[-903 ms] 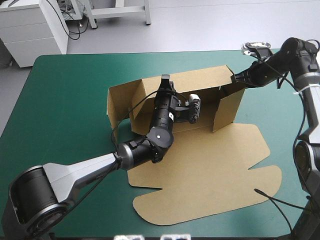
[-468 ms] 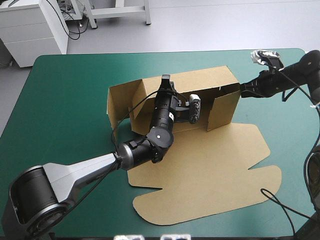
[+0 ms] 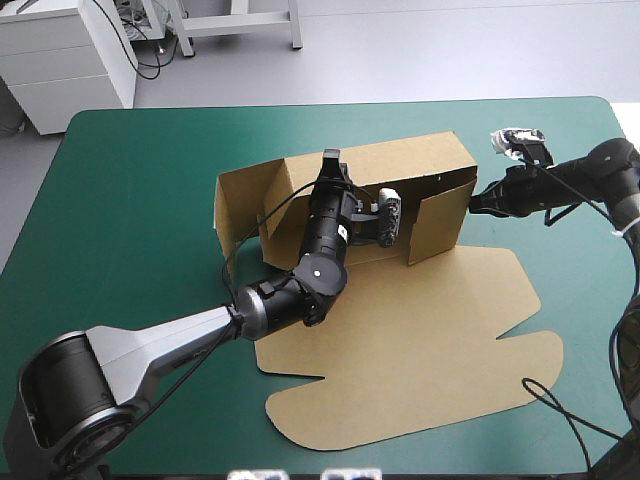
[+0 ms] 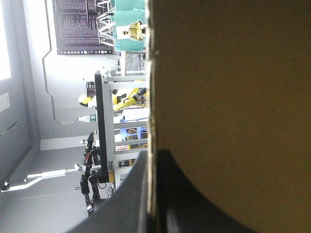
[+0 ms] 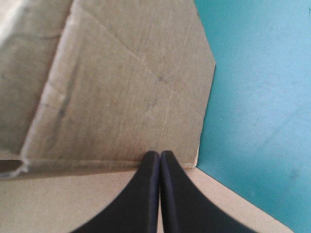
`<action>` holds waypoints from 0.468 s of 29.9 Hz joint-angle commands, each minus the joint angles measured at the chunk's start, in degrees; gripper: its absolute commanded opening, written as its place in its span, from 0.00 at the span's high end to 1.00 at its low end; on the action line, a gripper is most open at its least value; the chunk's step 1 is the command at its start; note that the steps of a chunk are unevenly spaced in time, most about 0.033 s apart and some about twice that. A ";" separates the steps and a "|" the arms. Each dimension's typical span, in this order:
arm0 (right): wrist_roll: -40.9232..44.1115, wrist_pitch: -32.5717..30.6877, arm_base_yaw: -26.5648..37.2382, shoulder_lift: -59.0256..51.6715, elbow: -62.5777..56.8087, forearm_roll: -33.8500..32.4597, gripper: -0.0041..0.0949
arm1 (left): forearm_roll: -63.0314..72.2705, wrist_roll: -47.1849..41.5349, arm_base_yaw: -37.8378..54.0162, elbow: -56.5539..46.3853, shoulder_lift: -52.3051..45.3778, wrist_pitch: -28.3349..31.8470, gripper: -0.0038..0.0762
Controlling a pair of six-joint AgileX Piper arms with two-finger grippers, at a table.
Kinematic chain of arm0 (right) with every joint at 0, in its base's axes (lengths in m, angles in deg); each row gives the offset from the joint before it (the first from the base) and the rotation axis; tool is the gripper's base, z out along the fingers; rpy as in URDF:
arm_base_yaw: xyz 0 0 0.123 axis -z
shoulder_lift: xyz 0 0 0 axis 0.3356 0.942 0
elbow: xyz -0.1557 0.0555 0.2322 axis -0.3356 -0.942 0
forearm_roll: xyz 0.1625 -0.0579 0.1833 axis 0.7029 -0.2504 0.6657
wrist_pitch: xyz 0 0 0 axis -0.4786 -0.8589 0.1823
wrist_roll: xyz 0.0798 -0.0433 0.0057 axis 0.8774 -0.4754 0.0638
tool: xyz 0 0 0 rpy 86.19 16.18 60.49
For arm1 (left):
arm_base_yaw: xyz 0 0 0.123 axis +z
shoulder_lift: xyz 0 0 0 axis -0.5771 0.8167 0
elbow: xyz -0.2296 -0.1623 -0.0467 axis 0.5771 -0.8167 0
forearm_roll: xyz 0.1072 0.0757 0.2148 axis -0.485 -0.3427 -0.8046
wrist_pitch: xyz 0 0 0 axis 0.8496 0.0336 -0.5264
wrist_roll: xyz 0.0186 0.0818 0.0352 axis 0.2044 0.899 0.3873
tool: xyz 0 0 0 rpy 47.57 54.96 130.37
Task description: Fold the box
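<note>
High view: the box (image 3: 400, 350) lies around the middle of the teal-green cover (image 3: 130, 200), a cut sheet of brown board only partly raised. Its back wall (image 3: 400, 160) stands upright along the side nearer the table's far edge. A short flap (image 3: 240, 205) is turned forward at the back wall's left end, and an end wall (image 3: 440, 225) at its right end is swung inward at a slant. The rest is a wide flat panel (image 3: 420, 400) with notched, rounded corners, spread toward the near edge of the table.

The left gripper (image 3: 329, 162) reaches up over the top edge of the back wall. In the left wrist view its black fingers (image 4: 194, 194) stand on either side of the board's thin edge, all but closed, the sheet pinched between them (the brown board (image 4: 233, 97) fills most of that view).

The right gripper (image 3: 474, 204) comes in from the table's right side, its tip at the outer face of the end wall. In the right wrist view (image 5: 155, 154) its two fingers are pressed together into one point, with nothing between them, and the point sits on a crease of the board (image 5: 121, 87), with bare cover (image 5: 257, 97) just beside it.
</note>
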 commanded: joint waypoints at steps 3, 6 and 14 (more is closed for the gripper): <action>-3.48 0.42 0.41 -2.93 0.90 4.38 0.95 | -5.09 -0.71 -0.14 1.88 -2.85 -1.77 0.96; -4.11 -0.67 0.41 -2.93 0.90 5.80 0.87 | -5.09 -0.71 -0.14 1.88 -2.85 -1.77 0.96; -7.96 -5.83 0.41 -2.93 0.90 5.81 0.44 | -5.09 -0.71 -0.14 1.88 -2.85 -1.77 0.96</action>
